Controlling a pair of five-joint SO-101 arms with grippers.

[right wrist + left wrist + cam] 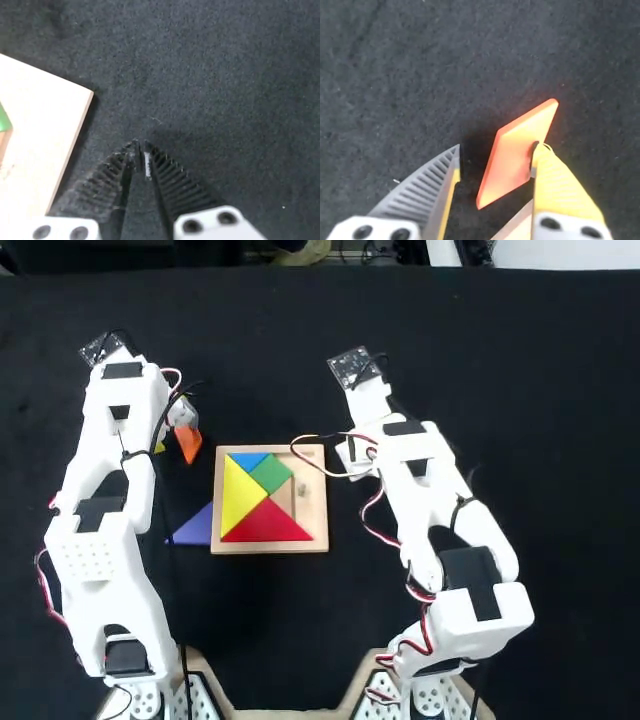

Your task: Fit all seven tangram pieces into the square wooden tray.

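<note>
Our left fingers stand open around the orange piece, which leans against one of them. Our right fingers are closed, just beside the wooden tray.

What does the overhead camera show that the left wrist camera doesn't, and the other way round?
High view: the tray with coloured pieces in it, a purple triangle on the cloth beside it, the left arm and the right arm.
Left wrist view: up close, the orange piece stands tilted inside the open left gripper, one finger touching it, the other apart.
Both: the orange piece and the black cloth.
</note>
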